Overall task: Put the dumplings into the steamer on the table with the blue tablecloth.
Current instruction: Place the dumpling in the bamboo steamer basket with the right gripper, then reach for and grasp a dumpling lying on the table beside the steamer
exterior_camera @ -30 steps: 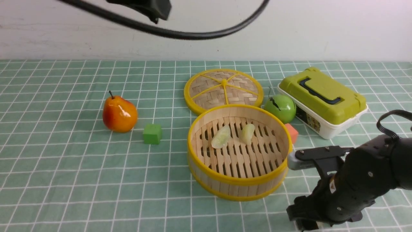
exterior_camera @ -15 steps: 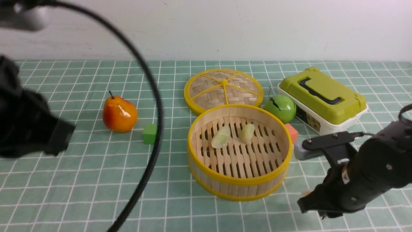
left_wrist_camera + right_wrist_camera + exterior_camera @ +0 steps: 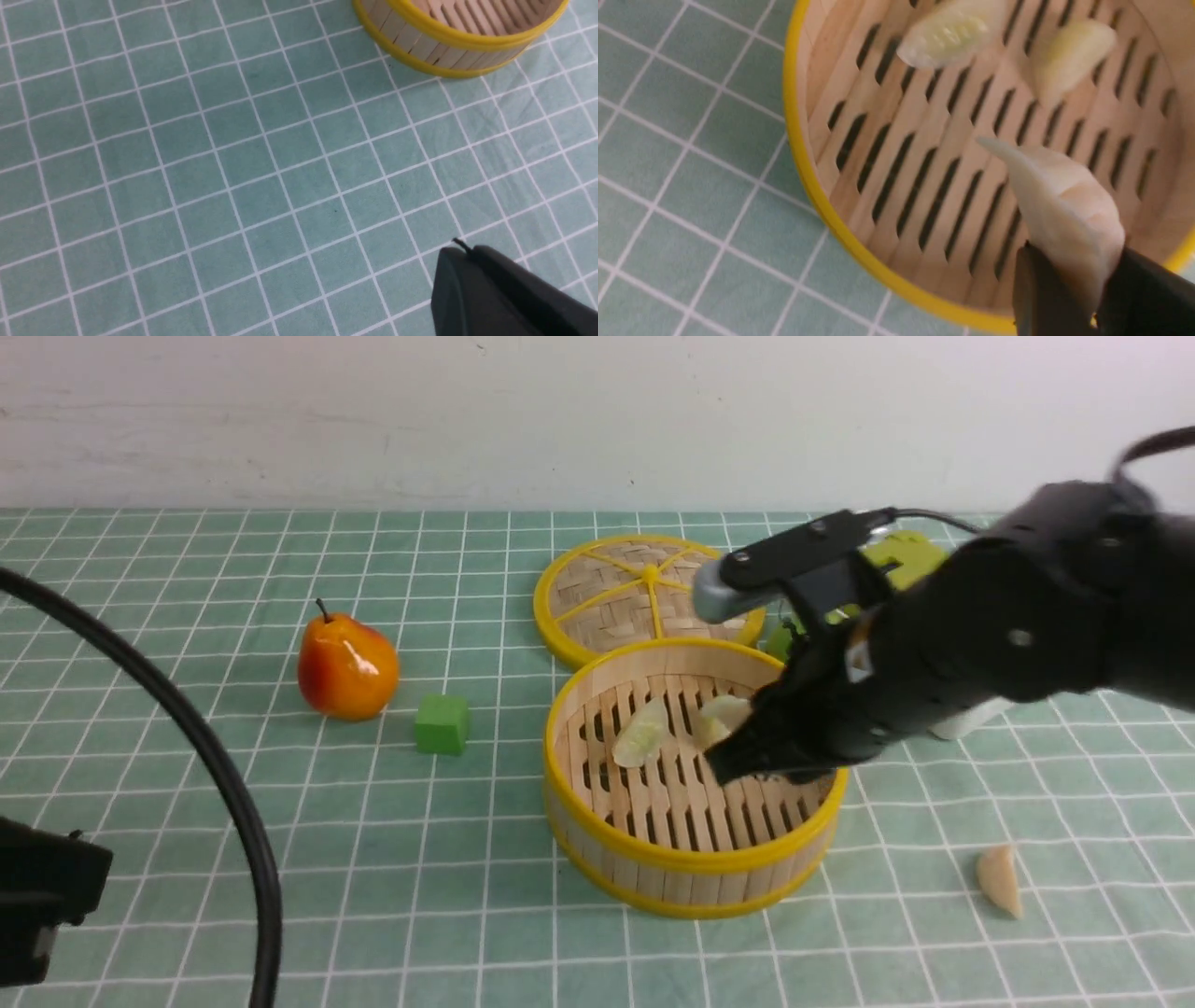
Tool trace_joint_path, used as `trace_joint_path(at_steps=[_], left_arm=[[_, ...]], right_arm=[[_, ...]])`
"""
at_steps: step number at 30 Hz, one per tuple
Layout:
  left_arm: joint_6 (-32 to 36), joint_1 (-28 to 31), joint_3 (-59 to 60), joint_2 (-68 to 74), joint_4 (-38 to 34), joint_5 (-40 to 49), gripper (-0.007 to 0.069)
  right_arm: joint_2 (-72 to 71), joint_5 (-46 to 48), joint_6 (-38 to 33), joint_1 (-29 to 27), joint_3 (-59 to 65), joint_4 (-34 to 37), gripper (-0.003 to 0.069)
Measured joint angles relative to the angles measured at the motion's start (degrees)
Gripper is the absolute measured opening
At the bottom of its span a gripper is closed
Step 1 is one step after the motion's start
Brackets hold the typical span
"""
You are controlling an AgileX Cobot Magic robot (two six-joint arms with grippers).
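At the near left, the left hand (image 3: 490,291) shows only as a dark tip over the blue tablecloth (image 3: 373,859), its jaws pressed together, with a black cable (image 3: 224,784) arcing beside it. At the near right, a loose dumpling (image 3: 999,880), a cream crescent, lies on the table (image 3: 140,569). Left of it stands the steamer (image 3: 686,877), a round bamboo basket with yellow rims and a slatted floor. The right hand (image 3: 1069,284) hangs over the steamer's right half, pinching a held dumpling (image 3: 1064,205), pale and pleated, by one end above the slats. On the far part of the floor lie a left dumpling (image 3: 642,732) and a right dumpling (image 3: 717,719), both greenish and translucent. The right arm partly covers the right dumpling. Further left are a green cube (image 3: 442,723) and a pear (image 3: 347,663). Just behind the steamer lies the woven lid (image 3: 635,597). The arm hides most of a green apple (image 3: 777,639) and a lime-lidded box (image 3: 901,555).
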Motion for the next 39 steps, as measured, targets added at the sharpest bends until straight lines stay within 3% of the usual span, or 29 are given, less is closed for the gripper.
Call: trace_joint_path(at_steps=[7, 9, 14, 19, 24, 29, 34, 39], left_arm=[[0.0, 0.0, 0.0, 0.0, -3.1, 0.6, -0.0014], [0.0, 0.0, 0.0, 0.0, -3.1, 0.9, -0.0014], [0.2, 0.0, 0.0, 0.0, -3.1, 1.1, -0.0014], [1.4, 0.0, 0.0, 0.0, -3.1, 1.1, -0.0014], [1.6, 0.0, 0.0, 0.0, -3.1, 0.9, -0.0014], [1.6, 0.0, 0.0, 0.0, -3.0, -1.2, -0.0014], [1.6, 0.0, 0.0, 0.0, -2.9, -4.3, -0.0014], [1.6, 0.0, 0.0, 0.1, -2.5, -5.6, -0.0014]], right_arm=[[13.3, 0.7, 0.0, 0.8, -7.7, 3.6, 0.0165], [15.3, 0.7, 0.0, 0.9, -9.0, 4.1, 0.0199], [15.6, 2.0, 0.0, 0.9, -9.8, 3.0, 0.0391], [9.5, 9.6, -0.4, 0.9, -9.4, -1.2, 0.0508], [-1.0, 13.0, -0.3, 0.0, -2.6, -4.3, 0.0512], [-9.9, 10.4, 4.4, -10.4, 13.3, -4.7, 0.0469], [-7.3, 4.5, 6.7, -21.3, 17.6, -3.5, 0.0456], [-2.1, -2.5, 6.8, -23.9, 17.7, -2.5, 0.0456]])
